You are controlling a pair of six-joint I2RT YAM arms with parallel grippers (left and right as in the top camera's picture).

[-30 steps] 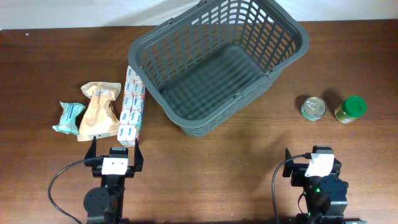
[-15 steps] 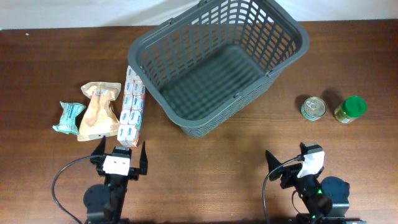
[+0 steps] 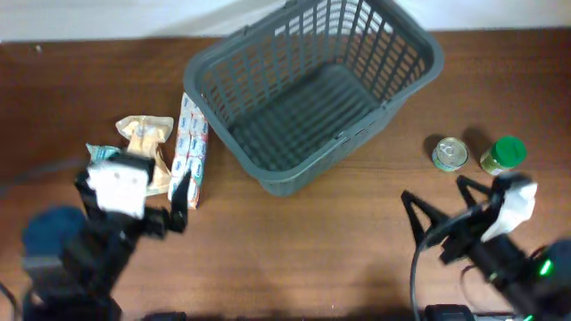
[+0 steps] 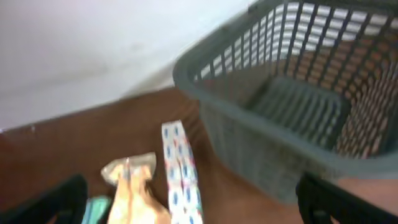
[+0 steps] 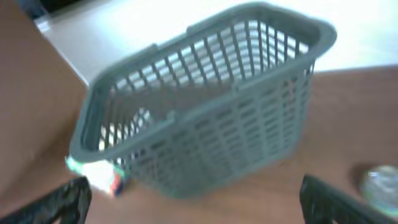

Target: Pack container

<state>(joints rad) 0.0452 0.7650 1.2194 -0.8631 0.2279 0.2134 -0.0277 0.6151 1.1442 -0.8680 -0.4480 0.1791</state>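
Note:
The container, a dark grey lattice basket (image 3: 312, 89), stands empty at the table's far middle; it also shows in the left wrist view (image 4: 280, 106) and the right wrist view (image 5: 205, 118). My left gripper (image 3: 130, 185) is open and empty, raised over a tan pouch (image 3: 143, 134), a teal packet (image 3: 101, 152) and a long blue-and-white box (image 3: 190, 147). In the left wrist view the box (image 4: 180, 177) and pouch (image 4: 130, 186) lie between the open fingers (image 4: 194, 202). My right gripper (image 3: 437, 194) is open and empty, just in front of a tin can (image 3: 449, 153).
A green-lidded jar (image 3: 504, 154) stands right of the can. The can shows blurred at the right edge of the right wrist view (image 5: 379, 183), and the box end shows left of the basket (image 5: 96, 173). Bare brown table (image 3: 294, 250) lies in front of the basket.
Both arms have risen from their rest at the front edge and swung forward. The left now hangs over the packets at the left. The right has moved toward the can. Both views are motion-blurred.

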